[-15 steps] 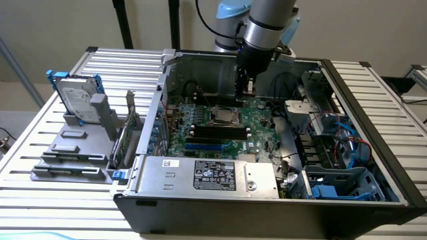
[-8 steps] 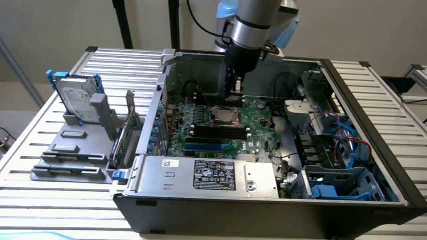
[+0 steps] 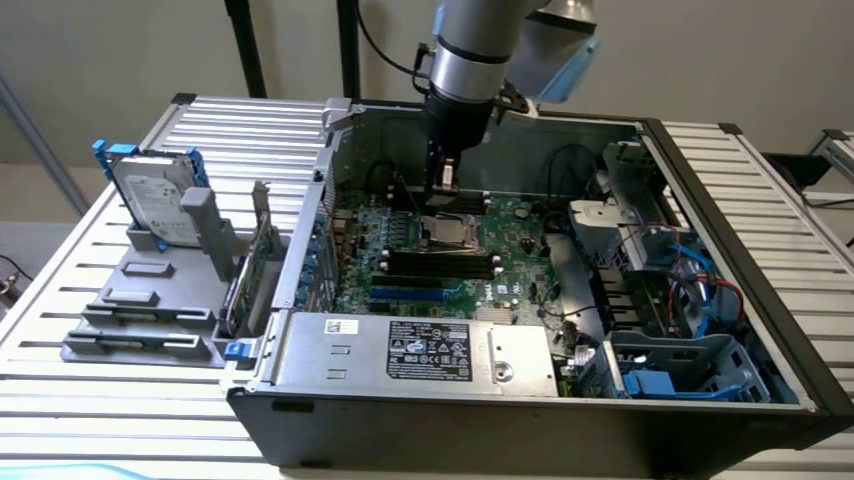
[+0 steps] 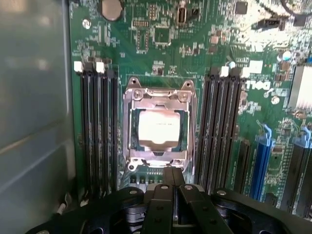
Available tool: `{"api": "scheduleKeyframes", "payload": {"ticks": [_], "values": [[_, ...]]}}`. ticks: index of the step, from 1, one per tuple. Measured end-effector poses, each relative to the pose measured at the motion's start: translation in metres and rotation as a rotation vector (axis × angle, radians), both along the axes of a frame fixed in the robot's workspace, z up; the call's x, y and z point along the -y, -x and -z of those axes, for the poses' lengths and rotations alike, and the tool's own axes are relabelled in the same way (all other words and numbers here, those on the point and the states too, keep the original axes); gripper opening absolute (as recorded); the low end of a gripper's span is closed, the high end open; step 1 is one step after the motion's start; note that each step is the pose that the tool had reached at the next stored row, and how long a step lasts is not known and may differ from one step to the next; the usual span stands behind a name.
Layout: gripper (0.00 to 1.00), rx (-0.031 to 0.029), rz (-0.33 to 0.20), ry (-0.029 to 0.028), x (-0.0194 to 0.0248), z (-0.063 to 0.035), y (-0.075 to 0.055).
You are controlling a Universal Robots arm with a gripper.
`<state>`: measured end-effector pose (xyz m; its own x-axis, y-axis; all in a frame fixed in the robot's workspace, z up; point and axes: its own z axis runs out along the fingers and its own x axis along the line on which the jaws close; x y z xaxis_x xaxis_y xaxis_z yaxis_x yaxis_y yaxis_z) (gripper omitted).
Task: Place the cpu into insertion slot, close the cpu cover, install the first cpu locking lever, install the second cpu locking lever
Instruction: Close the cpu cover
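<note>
Hovering with its fingers pressed together, the hand (image 4: 171, 181) is just beside the near edge of the cover (image 4: 158, 94).
The cpu (image 4: 157, 127) lies in the slot (image 4: 157, 157) under the flat cover. I cannot tell whether the levers are latched. If they are not, a skewed push could slip off, lift the cover, or scrape the board (image 4: 161, 44) and memory slots (image 4: 97, 131).

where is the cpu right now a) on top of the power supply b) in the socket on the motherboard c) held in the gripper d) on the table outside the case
b: the cpu sits framed by the cpu cover on the motherboard, and the shut gripper holds nothing.
</note>
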<state>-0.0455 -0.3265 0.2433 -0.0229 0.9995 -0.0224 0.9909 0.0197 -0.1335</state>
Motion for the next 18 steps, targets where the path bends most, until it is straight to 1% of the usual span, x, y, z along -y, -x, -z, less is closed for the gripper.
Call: {"api": "scheduleKeyframes", "payload": {"ticks": [11,18], "values": [[0.11,0.0,-0.011,0.0001,0.0009,0.02,0.001],[0.11,0.0,-0.012,-0.0011,0.0009,0.0328,0.001]]}}
